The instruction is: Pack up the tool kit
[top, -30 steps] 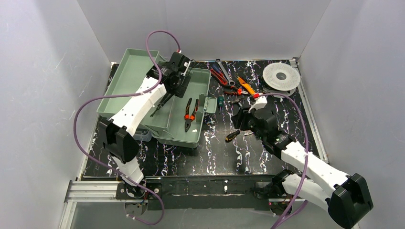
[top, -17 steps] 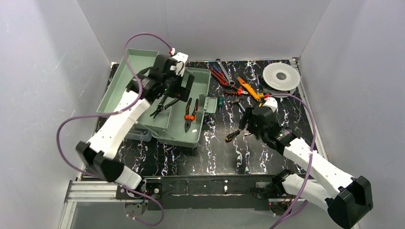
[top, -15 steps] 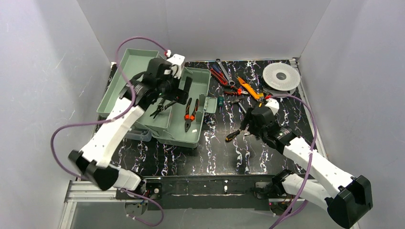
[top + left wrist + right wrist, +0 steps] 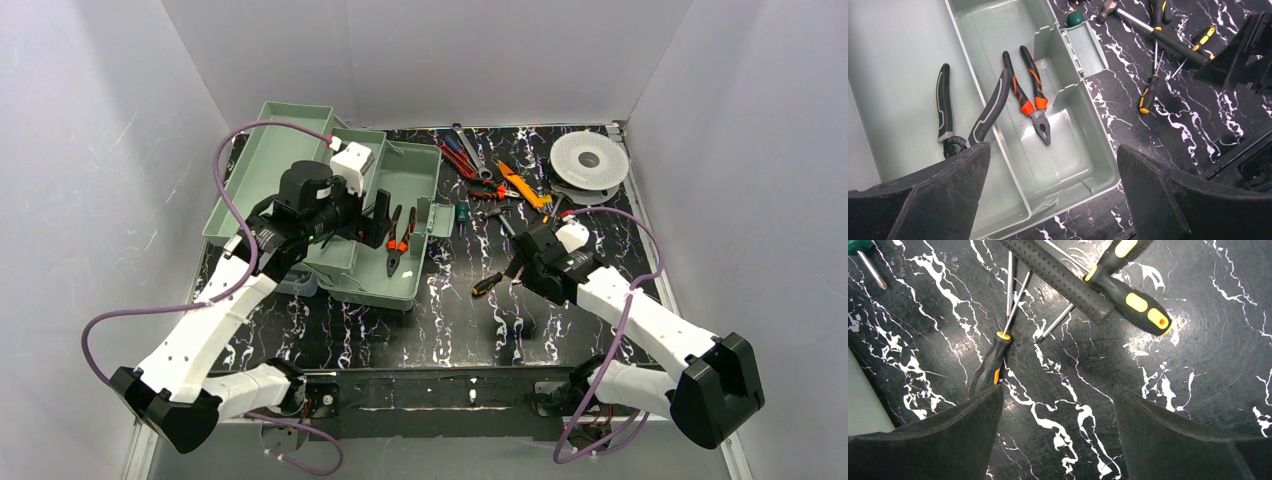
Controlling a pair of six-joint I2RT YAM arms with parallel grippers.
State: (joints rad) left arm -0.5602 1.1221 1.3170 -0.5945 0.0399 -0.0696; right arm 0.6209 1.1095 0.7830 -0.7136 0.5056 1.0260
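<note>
Your left tool (image 4: 1052,155) hangs over the open tool kit (image 4: 262,150). Its two fingers stand wide apart with nothing between them, so it is released. The tool kit is pale green and sits on the far left part of the counter (image 4: 400,330), with its inside turned upward.

In the kit you see two pairs of pliers. The grey-handled pliers (image 4: 968,117) lie on the large flat part, and the end of one handle comes just beside the other pair. The red-handled pliers (image 4: 1029,97) lie in the deeper compartment, with the nose toward the side of the arms.

Your right tool (image 4: 1057,390) is over the bare counter, to the right of the kit and apart from it. Its fingers are also spread wide and hold nothing. Just beyond its left finger the small screwdriver (image 4: 988,365), black and yellow, lies flat on the counter. Further on lies a long black ribbed handle (image 4: 1060,277), and a thicker yellow-spotted handle (image 4: 1133,302) touches it. More hand tools lie in a heap (image 4: 490,180) at the far side, and the white spool (image 4: 588,160) is near the far right corner.
</note>
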